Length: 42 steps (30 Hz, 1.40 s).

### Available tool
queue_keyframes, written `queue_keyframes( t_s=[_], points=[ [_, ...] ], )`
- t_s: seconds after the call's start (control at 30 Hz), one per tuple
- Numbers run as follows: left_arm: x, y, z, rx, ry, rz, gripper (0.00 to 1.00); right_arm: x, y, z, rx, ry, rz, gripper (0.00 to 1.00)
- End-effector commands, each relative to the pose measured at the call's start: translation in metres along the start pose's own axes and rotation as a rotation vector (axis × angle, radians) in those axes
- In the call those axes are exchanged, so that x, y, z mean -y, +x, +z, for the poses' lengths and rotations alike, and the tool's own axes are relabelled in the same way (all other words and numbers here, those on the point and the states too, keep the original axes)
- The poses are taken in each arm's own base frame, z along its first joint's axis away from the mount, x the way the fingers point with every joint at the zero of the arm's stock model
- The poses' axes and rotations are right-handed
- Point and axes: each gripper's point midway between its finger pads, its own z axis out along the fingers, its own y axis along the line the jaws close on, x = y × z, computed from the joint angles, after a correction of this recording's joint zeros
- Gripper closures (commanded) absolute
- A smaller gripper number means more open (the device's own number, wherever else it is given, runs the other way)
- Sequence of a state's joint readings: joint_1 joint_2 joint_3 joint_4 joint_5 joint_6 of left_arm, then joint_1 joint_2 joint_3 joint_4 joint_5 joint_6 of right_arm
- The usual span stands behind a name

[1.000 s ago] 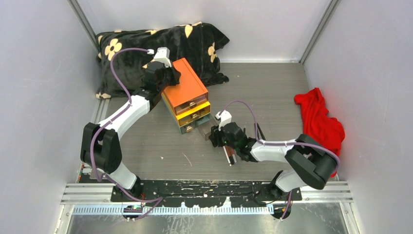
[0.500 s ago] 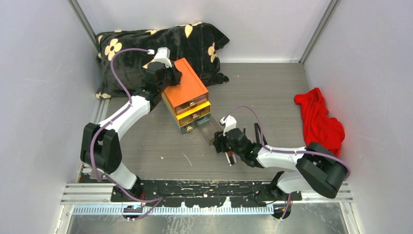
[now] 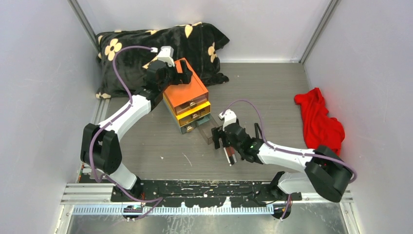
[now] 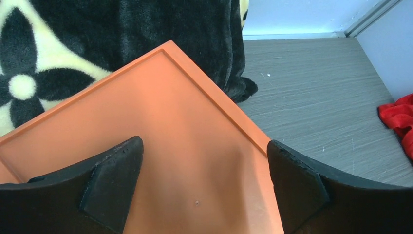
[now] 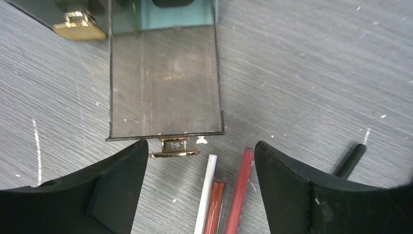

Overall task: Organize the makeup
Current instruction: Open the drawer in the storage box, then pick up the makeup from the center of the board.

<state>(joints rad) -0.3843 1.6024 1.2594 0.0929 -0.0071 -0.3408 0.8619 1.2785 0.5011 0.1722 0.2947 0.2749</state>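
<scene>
The makeup lies on the table by the open drawer. In the right wrist view a red tube (image 5: 240, 190), a darker red tube (image 5: 213, 207) and a white stick (image 5: 206, 190) lie side by side, with a black handle (image 5: 351, 160) further right. My right gripper (image 5: 200, 152) hangs open over them, just in front of the gold handle (image 5: 174, 148) of the clear bottom drawer (image 5: 163, 83), holding nothing. From above, the same makeup (image 3: 230, 157) lies under the right gripper (image 3: 220, 141). My left gripper (image 3: 178, 72) is open over the orange-topped box (image 3: 187, 92), empty.
A black flowered pillow (image 3: 146, 44) lies behind the box at the back left. A red cloth (image 3: 319, 119) sits at the right wall. The pulled-out drawer (image 3: 207, 130) sticks out toward the right arm. The left wrist view shows the orange lid (image 4: 170, 122).
The bottom drawer has slid further out toward the near side with the right gripper. Both grippers have since spread their jaws; the left was shut above the box top before.
</scene>
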Motion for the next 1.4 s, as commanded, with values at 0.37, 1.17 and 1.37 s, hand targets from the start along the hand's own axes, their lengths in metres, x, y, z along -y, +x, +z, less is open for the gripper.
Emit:
queue_keyframes(
  t_s=[0.37, 1.17, 1.37],
  points=[
    [-0.034, 0.079, -0.032, -0.338, -0.134, 0.008, 0.00, 0.030, -0.069, -0.063, 0.121, 0.146, 0.072, 0.17],
    [-0.020, 0.069, -0.059, -0.347, -0.066, 0.007, 0.00, 0.087, 0.031, -0.058, -0.299, 0.386, 0.365, 0.50],
    [-0.020, 0.068, -0.062, -0.341, -0.071, 0.006, 0.00, 0.078, 0.048, -0.042, -0.376, 0.348, 0.345, 0.49]
  ],
)
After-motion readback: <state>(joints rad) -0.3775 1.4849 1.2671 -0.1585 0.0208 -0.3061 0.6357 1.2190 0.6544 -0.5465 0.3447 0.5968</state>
